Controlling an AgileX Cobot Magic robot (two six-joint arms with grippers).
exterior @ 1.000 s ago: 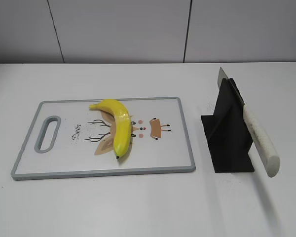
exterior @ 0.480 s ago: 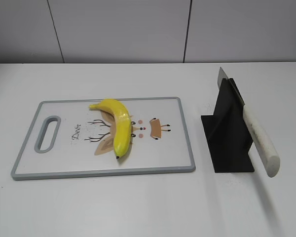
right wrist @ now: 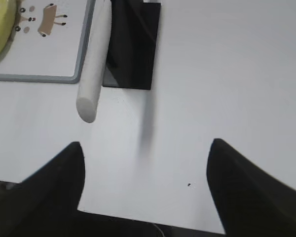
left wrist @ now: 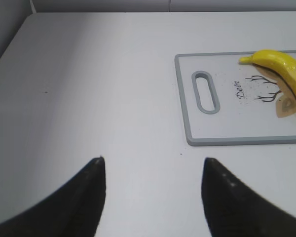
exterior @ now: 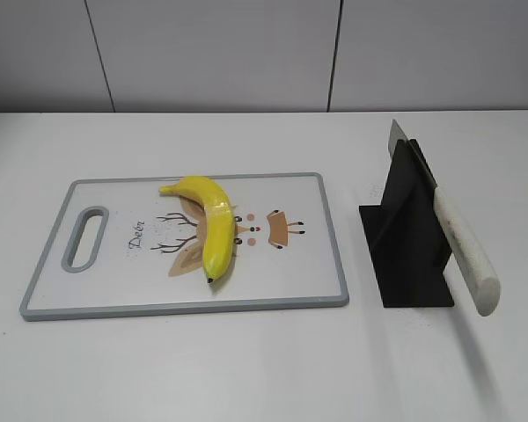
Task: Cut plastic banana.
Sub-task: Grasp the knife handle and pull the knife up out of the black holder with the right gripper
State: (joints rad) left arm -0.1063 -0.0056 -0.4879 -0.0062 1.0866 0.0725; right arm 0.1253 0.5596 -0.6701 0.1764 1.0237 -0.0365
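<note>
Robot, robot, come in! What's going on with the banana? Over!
Both grippers open, empty. Banana whole on the board. Knife in its stand, untouched. Nothing in the way.

The only readable text is the word "Deer", in dark script on the cutting board [exterior: 114,189]. It stands beside the handle slot [exterior: 85,238], just left of the antler drawing, and runs up at a slant in the exterior view. The left wrist view shows the same word on the board. No other label, brand, number or sign can be read.
</note>
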